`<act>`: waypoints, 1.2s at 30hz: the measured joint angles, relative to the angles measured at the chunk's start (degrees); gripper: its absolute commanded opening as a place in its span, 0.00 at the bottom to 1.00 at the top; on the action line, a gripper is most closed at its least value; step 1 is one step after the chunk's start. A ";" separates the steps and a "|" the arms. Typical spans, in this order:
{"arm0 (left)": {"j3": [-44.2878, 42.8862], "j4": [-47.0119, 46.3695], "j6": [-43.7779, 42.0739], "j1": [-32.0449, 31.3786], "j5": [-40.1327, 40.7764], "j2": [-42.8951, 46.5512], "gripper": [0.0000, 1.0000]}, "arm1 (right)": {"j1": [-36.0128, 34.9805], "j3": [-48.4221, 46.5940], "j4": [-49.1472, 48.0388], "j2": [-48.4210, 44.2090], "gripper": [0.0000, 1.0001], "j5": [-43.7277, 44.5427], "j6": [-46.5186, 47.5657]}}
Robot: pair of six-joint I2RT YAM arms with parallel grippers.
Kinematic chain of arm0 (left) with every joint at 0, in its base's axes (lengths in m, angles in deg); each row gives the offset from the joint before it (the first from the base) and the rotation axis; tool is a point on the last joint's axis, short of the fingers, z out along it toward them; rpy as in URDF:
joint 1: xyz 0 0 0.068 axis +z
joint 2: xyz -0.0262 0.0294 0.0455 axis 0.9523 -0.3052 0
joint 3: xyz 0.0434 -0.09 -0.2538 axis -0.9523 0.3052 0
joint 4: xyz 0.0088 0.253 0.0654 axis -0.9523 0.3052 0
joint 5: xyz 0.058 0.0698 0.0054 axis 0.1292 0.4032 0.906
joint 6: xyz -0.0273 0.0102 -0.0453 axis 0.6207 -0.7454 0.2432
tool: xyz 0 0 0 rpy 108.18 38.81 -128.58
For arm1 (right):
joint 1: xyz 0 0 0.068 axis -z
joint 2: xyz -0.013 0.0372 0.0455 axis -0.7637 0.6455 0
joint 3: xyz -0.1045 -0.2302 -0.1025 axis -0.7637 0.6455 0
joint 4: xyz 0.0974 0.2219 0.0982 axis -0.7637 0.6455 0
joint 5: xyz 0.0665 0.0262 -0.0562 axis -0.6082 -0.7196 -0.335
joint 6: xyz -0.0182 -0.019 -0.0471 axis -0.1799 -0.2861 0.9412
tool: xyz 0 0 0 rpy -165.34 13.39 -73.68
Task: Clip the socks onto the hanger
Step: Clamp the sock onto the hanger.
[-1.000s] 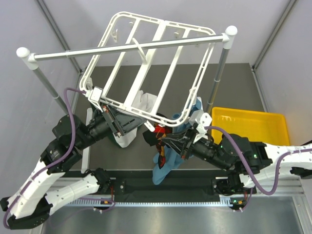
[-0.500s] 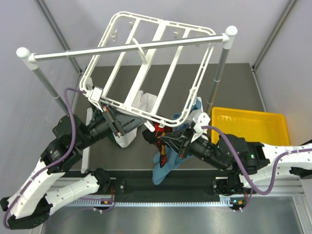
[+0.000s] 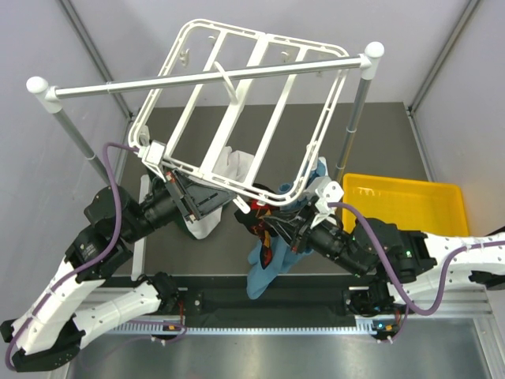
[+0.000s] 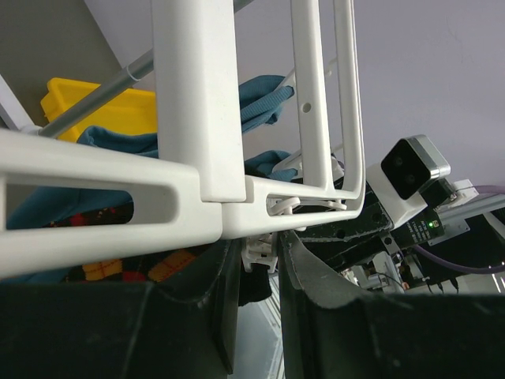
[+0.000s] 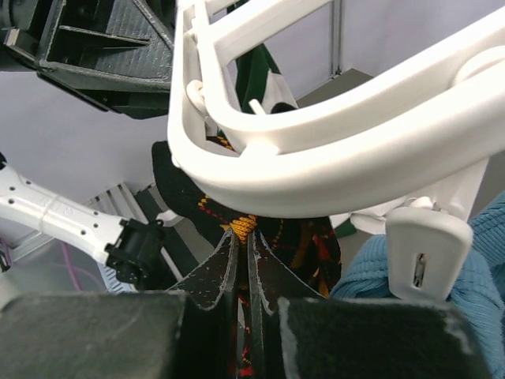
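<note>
Under near edge of hanger (image 3: 226,130), right gripper (image 5: 243,241) is clamped tight on an argyle sock (image 5: 237,217), held just below the frame beside teal cloth (image 3: 264,272); left gripper (image 4: 259,241), narrow, pinches a white clip (image 4: 260,257) there.

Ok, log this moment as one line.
left jaws: shut on clip | right jaws: shut on sock | sock: just under hanger rim
</note>
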 measured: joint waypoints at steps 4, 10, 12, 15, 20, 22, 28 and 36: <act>0.00 0.00 0.00 0.00 0.00 0.00 0.00 | 0.00 0.00 -0.11 0.00 0.00 1.03 0.02; 0.00 -0.02 0.04 0.00 0.00 0.00 0.00 | 0.00 0.00 -2.38 0.59 0.00 1.31 0.42; 0.00 -0.02 0.04 0.00 0.00 0.00 0.00 | 0.00 0.00 -2.93 1.20 0.00 1.27 0.61; 0.00 0.00 0.04 0.00 0.07 0.02 0.04 | 0.00 0.00 -3.26 2.14 0.00 0.85 0.66; 0.61 -0.02 0.02 0.00 0.66 0.79 0.20 | 0.00 0.02 -3.96 2.71 0.00 0.35 0.63; 1.09 -0.04 0.02 0.00 1.25 1.53 0.20 | 0.00 0.15 -4.96 2.62 0.00 0.31 0.63; 1.42 -0.20 0.02 0.00 1.81 2.51 0.16 | 0.00 0.37 -6.80 2.43 0.00 0.33 0.98; 1.57 0.07 -0.02 -0.02 1.75 2.49 0.60 | 0.00 0.35 -7.39 3.41 0.05 0.28 1.09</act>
